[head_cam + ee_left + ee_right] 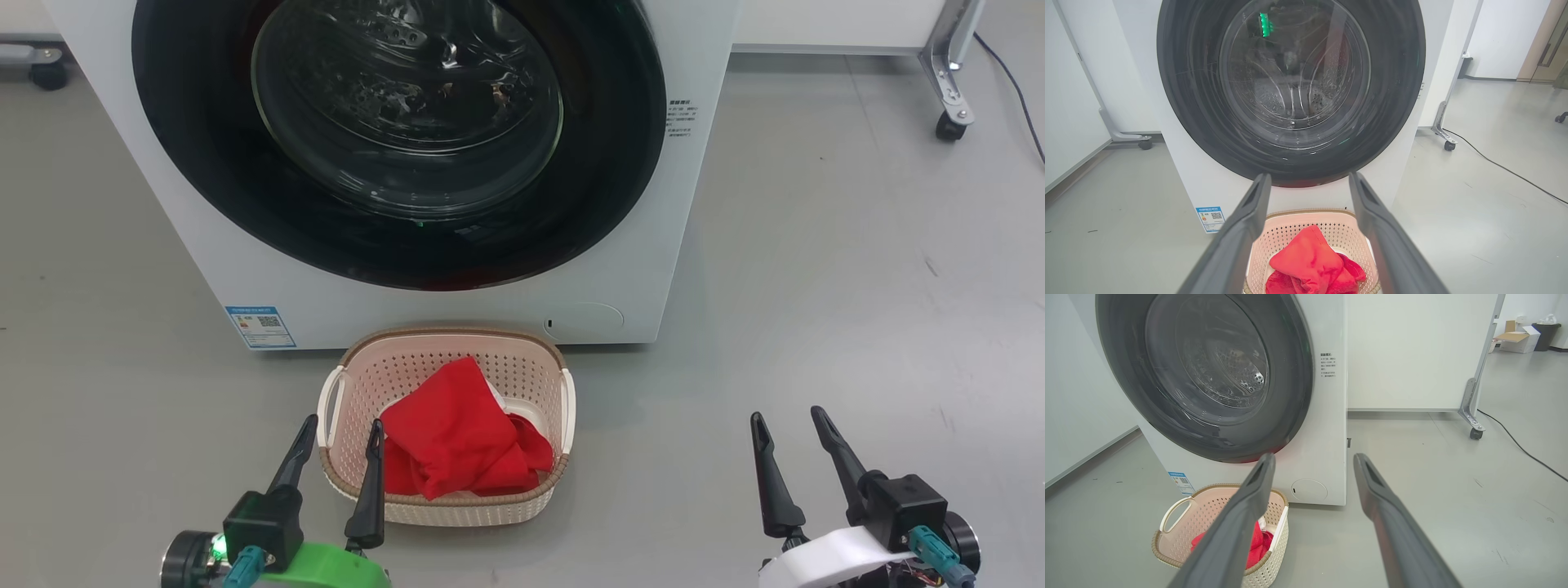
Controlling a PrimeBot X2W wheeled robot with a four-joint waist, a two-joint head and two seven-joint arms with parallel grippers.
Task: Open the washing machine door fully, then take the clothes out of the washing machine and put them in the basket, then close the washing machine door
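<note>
While both arms sit low and idle, the left gripper (344, 420) has its jaws spread, nothing held. In the head view its inner finger overlaps the near-left rim of the basket (457, 333); touching it or above it, cannot tell. Risk: a sideways sweep or lift from there could hook the rim or the white handle and drag or tip the basket.

Right gripper (786, 412): jaws likewise released, empty, over bare floor (816, 286), well apart from the basket.

Red clothes (457, 433) heaped inside the basket, one fold riding up toward rim level. A jolt could spill it onto the floor.

Basket stands just in front of the washing machine (163, 245), below the washing machine door (408, 122). Door looks pushed flush; drum behind the glass looks empty. Latch not visible. Judged risk: door only resting to, then springing back. Faint red tint on the door's bottom rim: reflection of the clothes or trapped cloth, cannot tell. If the door is reopened, its swing might catch the basket.
</note>
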